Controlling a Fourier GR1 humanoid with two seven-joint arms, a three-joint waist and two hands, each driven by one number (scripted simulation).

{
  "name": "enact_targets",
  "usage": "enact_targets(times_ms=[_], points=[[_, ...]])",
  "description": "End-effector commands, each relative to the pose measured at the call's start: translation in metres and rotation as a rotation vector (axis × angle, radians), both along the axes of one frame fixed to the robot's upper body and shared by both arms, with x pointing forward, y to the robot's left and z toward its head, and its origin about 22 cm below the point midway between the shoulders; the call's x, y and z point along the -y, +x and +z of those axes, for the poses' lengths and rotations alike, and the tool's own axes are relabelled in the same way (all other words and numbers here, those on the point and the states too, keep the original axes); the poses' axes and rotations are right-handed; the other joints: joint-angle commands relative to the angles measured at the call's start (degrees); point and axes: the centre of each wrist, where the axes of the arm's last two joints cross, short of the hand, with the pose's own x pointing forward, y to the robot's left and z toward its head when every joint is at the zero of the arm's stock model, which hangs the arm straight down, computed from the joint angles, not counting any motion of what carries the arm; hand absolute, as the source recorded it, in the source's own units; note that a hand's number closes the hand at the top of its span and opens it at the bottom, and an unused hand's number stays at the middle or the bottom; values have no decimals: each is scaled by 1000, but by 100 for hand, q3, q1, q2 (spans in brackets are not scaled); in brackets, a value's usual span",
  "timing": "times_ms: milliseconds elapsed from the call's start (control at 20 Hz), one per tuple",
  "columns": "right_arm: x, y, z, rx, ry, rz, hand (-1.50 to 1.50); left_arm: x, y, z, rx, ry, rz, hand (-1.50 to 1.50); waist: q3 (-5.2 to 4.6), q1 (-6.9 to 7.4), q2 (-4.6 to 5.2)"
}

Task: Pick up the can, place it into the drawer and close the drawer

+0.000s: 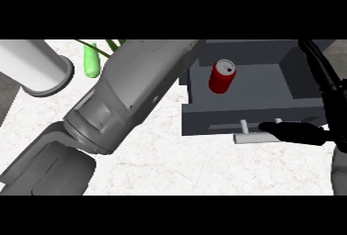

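Note:
The red can point(222, 76) lies inside the open grey drawer point(217, 117), near its back left corner, with its silver top facing up and away. My right hand point(301, 133) shows at the right edge. One black finger lies straight against the drawer's front by the pale handle point(252, 137), and the other fingers point(324, 73) stretch up along the drawer's right wall. The hand holds nothing. My left forearm point(129, 101) crosses the view from lower left to the top centre, and its hand is out of sight.
A white cylinder point(35, 66) lies at the upper left of the speckled counter point(176, 165). Beside it are a green object point(92, 62) and some thin green leaves point(112, 45). The left forearm covers the counter's middle.

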Motion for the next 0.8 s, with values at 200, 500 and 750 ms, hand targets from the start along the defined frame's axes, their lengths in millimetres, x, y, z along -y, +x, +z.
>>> enact_targets(times_ms=[200,500,750], points=[[-20,51,-32,-28,-245,-65,-150,-13,7,1,9,24,-20,-150,-10,263,-74],[-67,74,-89,-19,-320,-60,-150,-19,8,5,-6,-4,-24,-150,-9,365,-109],[-45,101,-117,-27,-354,-112,-150,-39,14,4,-6,-8,11,-150,-8,450,-125]])
